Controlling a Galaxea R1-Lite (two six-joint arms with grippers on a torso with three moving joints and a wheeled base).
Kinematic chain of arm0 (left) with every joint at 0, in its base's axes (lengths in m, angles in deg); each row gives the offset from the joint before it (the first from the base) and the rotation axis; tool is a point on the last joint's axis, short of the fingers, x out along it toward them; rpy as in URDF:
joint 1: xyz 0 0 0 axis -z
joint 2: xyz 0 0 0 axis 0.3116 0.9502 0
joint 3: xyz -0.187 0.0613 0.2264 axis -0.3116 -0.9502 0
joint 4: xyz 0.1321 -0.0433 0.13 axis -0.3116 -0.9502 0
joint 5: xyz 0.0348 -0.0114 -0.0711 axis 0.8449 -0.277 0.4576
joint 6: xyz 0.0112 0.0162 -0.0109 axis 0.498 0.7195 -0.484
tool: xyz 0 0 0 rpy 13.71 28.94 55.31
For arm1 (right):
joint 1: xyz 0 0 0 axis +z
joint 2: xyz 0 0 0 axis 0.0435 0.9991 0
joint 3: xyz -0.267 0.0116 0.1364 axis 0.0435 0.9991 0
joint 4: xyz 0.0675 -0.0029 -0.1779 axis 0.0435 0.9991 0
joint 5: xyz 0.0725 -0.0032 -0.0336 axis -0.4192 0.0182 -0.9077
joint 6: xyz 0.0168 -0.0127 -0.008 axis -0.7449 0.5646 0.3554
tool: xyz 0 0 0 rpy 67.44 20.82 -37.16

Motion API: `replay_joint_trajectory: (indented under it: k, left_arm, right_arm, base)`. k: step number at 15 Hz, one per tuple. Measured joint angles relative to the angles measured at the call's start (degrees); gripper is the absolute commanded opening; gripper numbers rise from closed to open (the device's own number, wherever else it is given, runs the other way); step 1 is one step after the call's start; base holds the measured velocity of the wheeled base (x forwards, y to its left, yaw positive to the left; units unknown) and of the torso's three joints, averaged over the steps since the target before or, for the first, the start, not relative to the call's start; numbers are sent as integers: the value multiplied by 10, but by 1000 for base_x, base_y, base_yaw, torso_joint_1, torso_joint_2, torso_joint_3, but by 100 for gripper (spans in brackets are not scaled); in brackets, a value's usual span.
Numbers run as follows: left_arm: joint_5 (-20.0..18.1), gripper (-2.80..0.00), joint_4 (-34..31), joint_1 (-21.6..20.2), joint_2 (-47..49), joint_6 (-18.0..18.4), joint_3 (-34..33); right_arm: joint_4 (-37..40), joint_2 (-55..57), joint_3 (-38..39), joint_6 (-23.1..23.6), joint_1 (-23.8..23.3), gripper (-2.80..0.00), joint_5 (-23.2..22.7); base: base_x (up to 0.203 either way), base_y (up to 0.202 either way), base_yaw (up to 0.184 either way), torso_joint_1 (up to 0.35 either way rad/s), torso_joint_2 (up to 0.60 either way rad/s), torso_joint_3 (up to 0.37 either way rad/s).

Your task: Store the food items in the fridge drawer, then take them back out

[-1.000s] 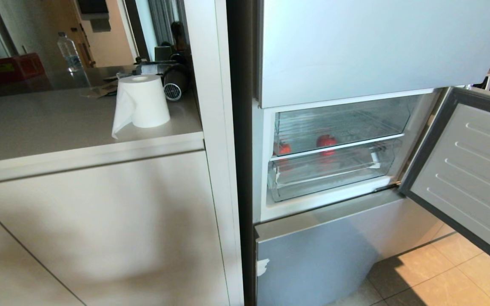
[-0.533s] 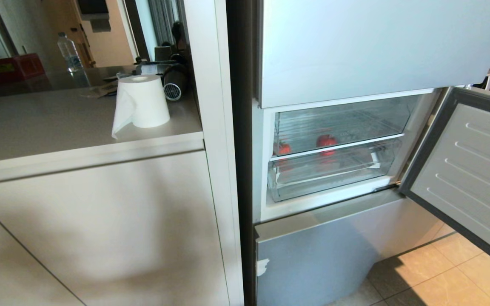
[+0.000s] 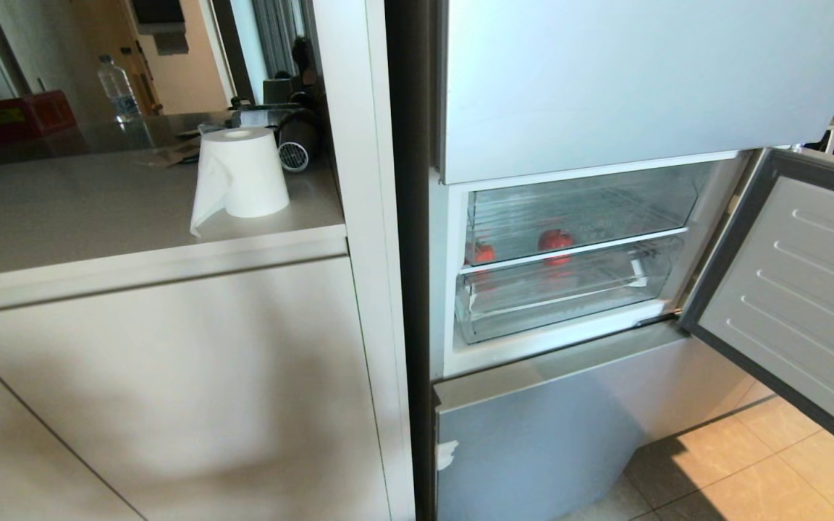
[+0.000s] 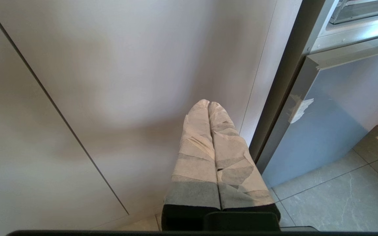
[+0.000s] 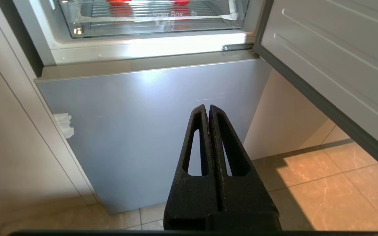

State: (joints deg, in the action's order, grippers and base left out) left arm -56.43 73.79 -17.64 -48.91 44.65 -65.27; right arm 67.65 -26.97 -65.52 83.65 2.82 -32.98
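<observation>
Two small red food items (image 3: 556, 240) (image 3: 482, 253) lie inside the clear fridge drawer (image 3: 576, 250), which sits pushed in within the open middle compartment. Neither gripper appears in the head view. My left gripper (image 4: 208, 103), its fingers wrapped in pale tape, is shut and empty, low in front of a beige cabinet panel (image 4: 126, 65). My right gripper (image 5: 207, 107), black, is shut and empty, pointing at the lower fridge door panel (image 5: 143, 131), below the compartment. Red food items (image 5: 119, 1) show at the edge of the right wrist view, seen through clear plastic.
A deeper clear bin (image 3: 562, 300) sits under the drawer. The compartment's door (image 3: 793, 289) stands swung open on the right. A counter (image 3: 98, 217) on the left carries a paper roll (image 3: 239, 174). Tiled floor (image 3: 750, 463) lies below.
</observation>
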Motion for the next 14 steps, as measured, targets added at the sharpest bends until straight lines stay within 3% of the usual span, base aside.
replay_joint_trajectory:
  k: [14]
  left_arm:
    - [0,-280,0,0,0,0,0]
  right_arm:
    - [0,-1,0,15,0,-280,-2]
  base:
    - [0,0,0,0,0,0]
